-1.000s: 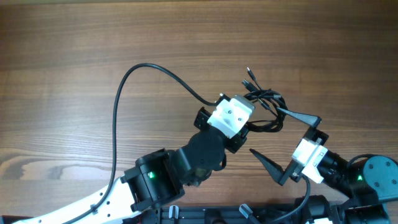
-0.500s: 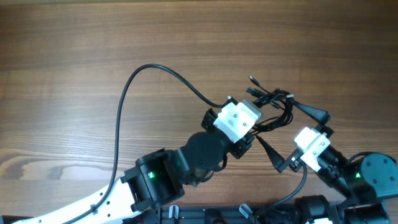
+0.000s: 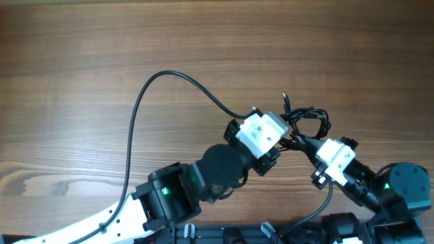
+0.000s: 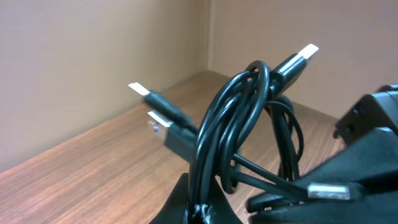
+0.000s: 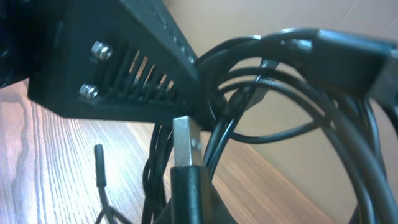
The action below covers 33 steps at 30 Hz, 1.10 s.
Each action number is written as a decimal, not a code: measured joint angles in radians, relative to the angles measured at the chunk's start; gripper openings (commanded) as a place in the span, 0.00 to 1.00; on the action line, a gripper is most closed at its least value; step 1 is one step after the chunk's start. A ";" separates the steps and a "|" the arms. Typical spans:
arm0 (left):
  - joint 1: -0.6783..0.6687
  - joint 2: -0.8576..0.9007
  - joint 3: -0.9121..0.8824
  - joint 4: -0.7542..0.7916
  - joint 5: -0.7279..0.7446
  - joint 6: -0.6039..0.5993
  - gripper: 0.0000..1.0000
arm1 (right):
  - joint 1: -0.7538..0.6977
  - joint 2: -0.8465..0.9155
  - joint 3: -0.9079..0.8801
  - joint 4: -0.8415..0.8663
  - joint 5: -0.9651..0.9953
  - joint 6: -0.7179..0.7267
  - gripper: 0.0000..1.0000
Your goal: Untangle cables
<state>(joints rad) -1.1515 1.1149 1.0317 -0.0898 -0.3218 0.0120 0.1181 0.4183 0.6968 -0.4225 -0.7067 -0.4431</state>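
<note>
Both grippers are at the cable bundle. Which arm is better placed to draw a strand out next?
Right, probably. The left gripper clamps the cables at their coiled loops as an anchor. The right gripper looks shut on a plug-ended strand at the bundle's edge.

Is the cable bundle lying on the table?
No: the left wrist view shows the cables lifted above the table, plugs in the air.

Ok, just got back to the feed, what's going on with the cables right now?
Both arms are on the cables, a small knotted bundle near the table's right side. The left claw is shut on the looped strands, with several plug ends sticking out. The right claw sits right beside it and looks closed on another part of the bundle. Nothing is separated yet; the loops are tangled together.
</note>
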 measured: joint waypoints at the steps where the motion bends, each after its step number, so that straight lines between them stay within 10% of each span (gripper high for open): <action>1: -0.002 0.000 0.000 0.000 -0.028 0.000 0.04 | 0.000 0.000 0.000 -0.001 0.000 0.004 0.04; 14: 0.098 0.000 0.000 -0.077 -0.322 -0.072 0.04 | 0.000 0.003 0.000 -0.008 -0.012 0.160 0.05; 15: 0.098 0.000 0.000 -0.081 -0.323 -0.080 0.04 | 0.000 0.003 0.000 -0.008 0.027 0.194 0.26; 16: 0.098 0.000 0.000 -0.085 -0.323 -0.086 0.04 | 0.001 0.003 0.000 -0.010 0.082 0.242 0.73; 17: 0.098 0.000 0.000 -0.086 -0.322 -0.087 0.04 | 0.000 0.003 0.000 -0.018 0.175 0.321 1.00; 33: 0.108 -0.031 0.000 -0.090 -0.106 -0.090 0.04 | 0.000 0.003 0.000 -0.064 0.266 0.543 1.00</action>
<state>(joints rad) -1.0439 1.0843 1.0317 -0.1795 -0.4274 -0.0776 0.1181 0.4217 0.6968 -0.4866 -0.4412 0.0998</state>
